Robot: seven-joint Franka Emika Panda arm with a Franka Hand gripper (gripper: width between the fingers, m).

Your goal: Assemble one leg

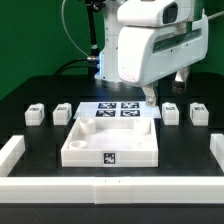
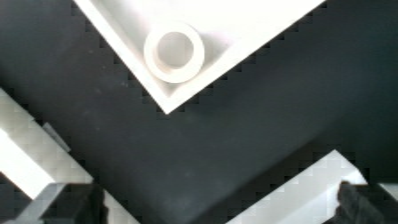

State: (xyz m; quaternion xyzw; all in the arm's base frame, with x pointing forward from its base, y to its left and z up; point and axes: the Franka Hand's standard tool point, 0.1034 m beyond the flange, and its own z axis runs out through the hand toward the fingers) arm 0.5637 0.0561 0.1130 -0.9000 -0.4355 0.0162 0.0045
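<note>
Four small white blocks sit in a row across the middle of the exterior view, on a black table [image 1: 30, 135]. They come two to each side of the tray. One leg [image 1: 36, 114] is at the far left of the frame and a second leg [image 1: 63, 113] is just inside it. A third leg [image 1: 171, 114] is right of centre, and a fourth leg [image 1: 197, 113] is near the right edge. All four look alike: stubby, blocky and far smaller than the tray. Each shows a dark square tag on its top face, though the pattern is too small to read. All rest on the table, apart from one another, and none is held.

The tray [image 1: 75, 150] fills the centre of the frame. It is white and square with raised walls, and has a tag on its front wall. Behind it lies the marker board [image 1: 118, 110], flat on the table. Long white rails [image 1: 110, 186] run along the lower edge and up both sides of the frame.

The arm comes down from the upper right, and its gripper [image 1: 150, 98] hangs high near the front right corner of the tray but not touching it. In the wrist view the fingertips [image 2: 63, 205] stand wide apart with only table and parts of the white rails between them, so the gripper [image 2: 205, 208] is open and empty. Ahead of it is a corner of the tray [image 2: 231, 35] with one round socket [image 2: 175, 52].
</note>
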